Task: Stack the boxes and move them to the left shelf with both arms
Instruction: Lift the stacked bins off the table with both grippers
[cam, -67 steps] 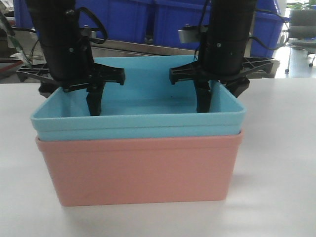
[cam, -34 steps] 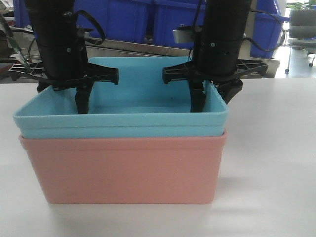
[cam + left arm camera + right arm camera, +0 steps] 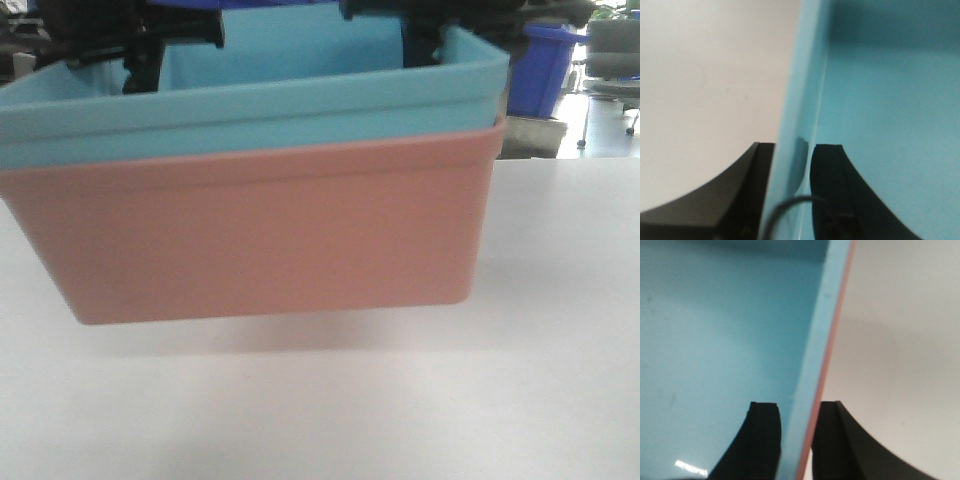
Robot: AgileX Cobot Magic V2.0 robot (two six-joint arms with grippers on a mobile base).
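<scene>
Clamped narrow, my left gripper (image 3: 792,150) and right gripper (image 3: 797,407) each pinch a side wall of the stack. Above the table (image 3: 400,410), the salmon pink bin (image 3: 260,230) hangs lifted, unlike 0.5 s ago, with the light blue bin (image 3: 300,110) nested inside.

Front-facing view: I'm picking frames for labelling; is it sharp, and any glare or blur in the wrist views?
Front-facing view: soft; pink box and light blue box loom close, faint shadow on the table. Left wrist view: left gripper blurred, near-black. Right wrist view: small glare streak on the light blue box's floor.
</scene>
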